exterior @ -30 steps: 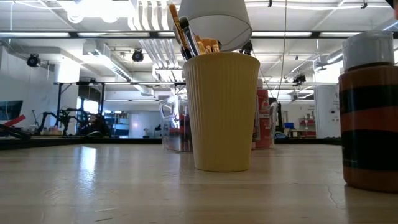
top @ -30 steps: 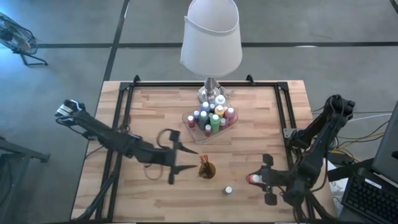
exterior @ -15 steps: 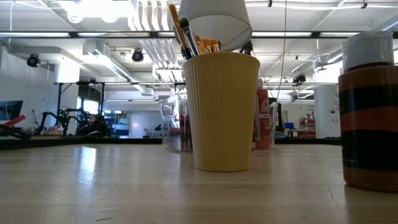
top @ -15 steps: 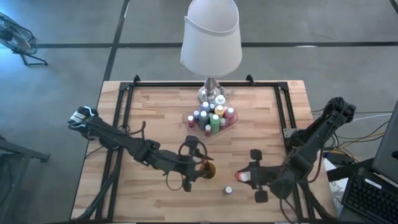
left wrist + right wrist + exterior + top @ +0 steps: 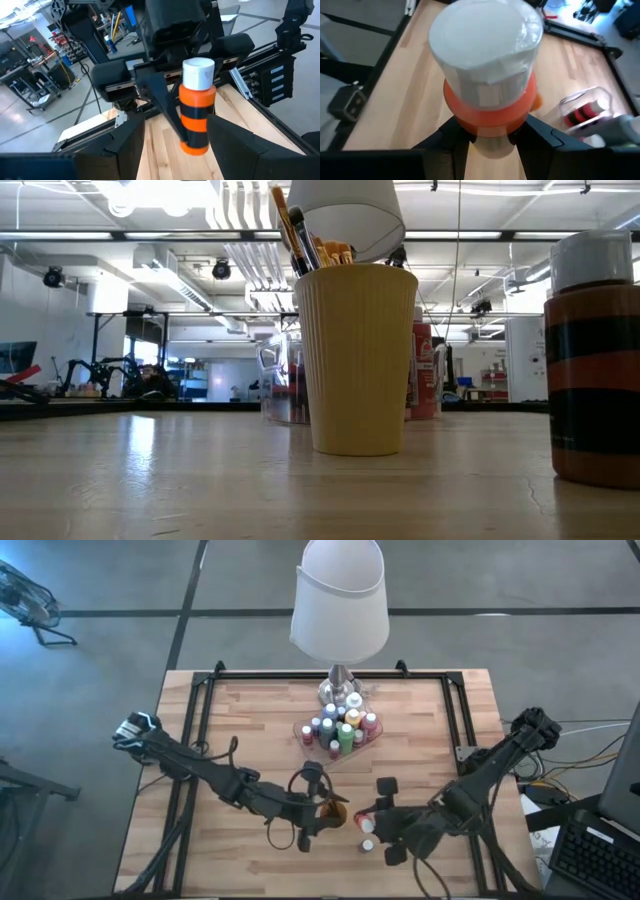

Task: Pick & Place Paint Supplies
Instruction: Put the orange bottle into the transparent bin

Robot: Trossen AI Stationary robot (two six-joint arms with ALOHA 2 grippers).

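High view: the left gripper point(image 5: 318, 808) hangs spread over the brush cup point(image 5: 333, 812) near the table's point(image 5: 250, 710) front edge. The right gripper point(image 5: 372, 828) is clamped on an orange bottle point(image 5: 366, 824), beside a standing bottle point(image 5: 367, 844). More bottles fill the clear tray point(image 5: 303, 736) near the lamp point(image 5: 339, 602).

Low view: brushes point(image 5: 296, 228) stand in the cup.

Left wrist view: fingers apart, the orange bottle ahead.

Right wrist view: fingers pinch the white-capped bottle.
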